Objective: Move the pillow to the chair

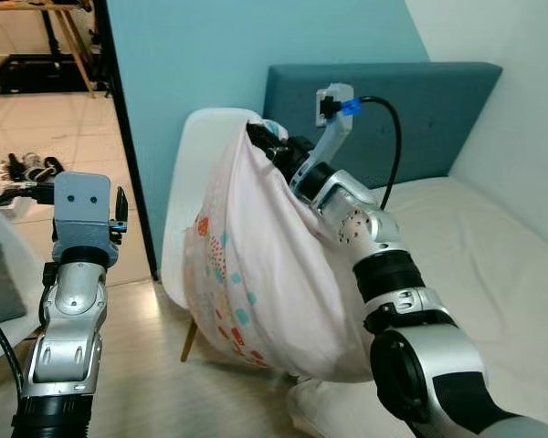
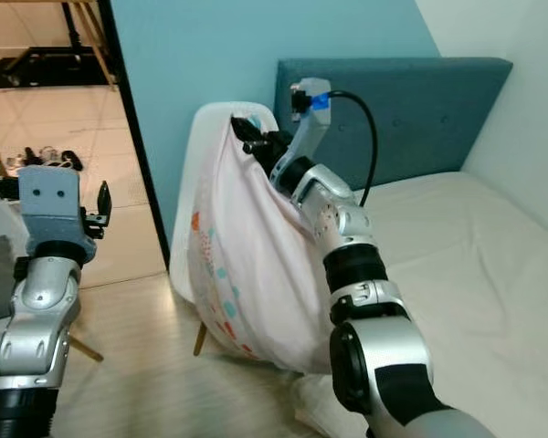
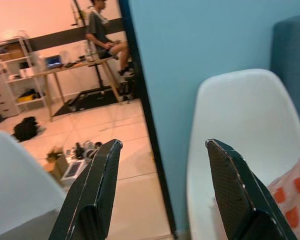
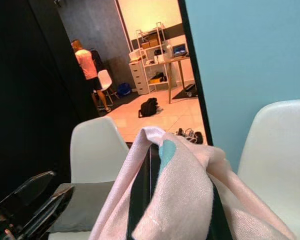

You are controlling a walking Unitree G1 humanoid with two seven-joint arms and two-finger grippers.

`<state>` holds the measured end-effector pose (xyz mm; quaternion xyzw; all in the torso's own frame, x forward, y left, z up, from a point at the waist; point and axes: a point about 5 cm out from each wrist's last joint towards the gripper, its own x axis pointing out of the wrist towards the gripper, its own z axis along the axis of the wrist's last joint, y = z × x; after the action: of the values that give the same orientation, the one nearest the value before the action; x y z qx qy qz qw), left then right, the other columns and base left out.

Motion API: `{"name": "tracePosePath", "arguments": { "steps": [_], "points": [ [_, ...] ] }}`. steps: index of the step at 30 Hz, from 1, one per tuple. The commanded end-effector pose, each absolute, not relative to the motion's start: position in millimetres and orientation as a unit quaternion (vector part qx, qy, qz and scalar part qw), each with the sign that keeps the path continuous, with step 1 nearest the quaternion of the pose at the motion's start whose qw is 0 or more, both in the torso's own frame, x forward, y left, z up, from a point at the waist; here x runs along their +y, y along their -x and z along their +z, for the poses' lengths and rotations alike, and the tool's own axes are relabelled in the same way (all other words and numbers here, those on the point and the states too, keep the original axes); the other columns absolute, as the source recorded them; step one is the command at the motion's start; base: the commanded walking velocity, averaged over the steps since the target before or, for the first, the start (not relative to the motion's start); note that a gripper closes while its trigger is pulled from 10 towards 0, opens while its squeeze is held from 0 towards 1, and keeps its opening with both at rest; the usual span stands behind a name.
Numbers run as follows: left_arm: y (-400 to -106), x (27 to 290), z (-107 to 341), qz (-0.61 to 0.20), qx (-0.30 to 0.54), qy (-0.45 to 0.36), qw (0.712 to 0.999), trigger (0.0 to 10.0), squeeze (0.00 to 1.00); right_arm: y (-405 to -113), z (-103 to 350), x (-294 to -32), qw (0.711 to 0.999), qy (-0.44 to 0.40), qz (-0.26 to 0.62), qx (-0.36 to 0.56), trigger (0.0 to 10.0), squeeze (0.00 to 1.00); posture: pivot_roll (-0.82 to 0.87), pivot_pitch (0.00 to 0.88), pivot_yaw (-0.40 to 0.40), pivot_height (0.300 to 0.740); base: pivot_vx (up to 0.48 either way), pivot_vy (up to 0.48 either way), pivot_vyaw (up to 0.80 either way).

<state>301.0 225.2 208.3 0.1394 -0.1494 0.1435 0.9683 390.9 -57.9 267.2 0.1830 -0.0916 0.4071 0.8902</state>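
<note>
A pale pink pillow (image 1: 265,274) with coloured dots hangs in front of a white shell chair (image 1: 190,192) by the blue wall. My right gripper (image 1: 260,139) is shut on the pillow's bunched top corner, near the top of the chair back; in the right wrist view the pink fabric (image 4: 175,200) wraps over the fingers. My left gripper (image 3: 162,187) is open, holding nothing, and points toward the doorway's edge, left of the chair. The left arm (image 1: 73,292) stands apart from the pillow.
A bed with a cream mattress (image 1: 493,265) and a teal headboard (image 1: 420,109) lies to the right. A second white chair (image 4: 97,150) with a grey cushion stands at my left. A doorway (image 1: 46,100) opens onto a tiled room with shoes, a desk and people (image 3: 102,35).
</note>
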Motion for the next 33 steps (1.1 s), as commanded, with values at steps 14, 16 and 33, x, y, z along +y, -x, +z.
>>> {"name": "tracePosePath", "arguments": {
  "steps": [14, 16, 33],
  "points": [
    [-299.4, 224.0, 210.1, 0.145, -0.154, -0.141, 0.967, 10.0, 0.00, -380.5, 286.1, -48.4, 0.867, -0.144, 0.452, -0.153, 0.0, 0.00, 0.00, 0.000, -0.101, 0.740, 0.343, 0.000, 0.51],
    [-299.5, 222.7, 209.6, 0.143, -0.154, -0.140, 0.968, 10.0, 0.00, -381.0, 286.9, -49.1, 0.868, -0.148, 0.449, -0.154, 0.0, 0.00, 0.00, 0.000, -0.100, 0.740, 0.416, 0.000, 0.39],
    [-301.0, 211.8, 207.7, 0.121, -0.153, -0.132, 0.972, 10.0, 0.00, -385.5, 291.4, -56.0, 0.876, -0.169, 0.422, -0.163, 0.0, 0.00, 0.00, 0.000, -0.101, 0.740, 0.480, 0.000, 0.20]
  ]
}}
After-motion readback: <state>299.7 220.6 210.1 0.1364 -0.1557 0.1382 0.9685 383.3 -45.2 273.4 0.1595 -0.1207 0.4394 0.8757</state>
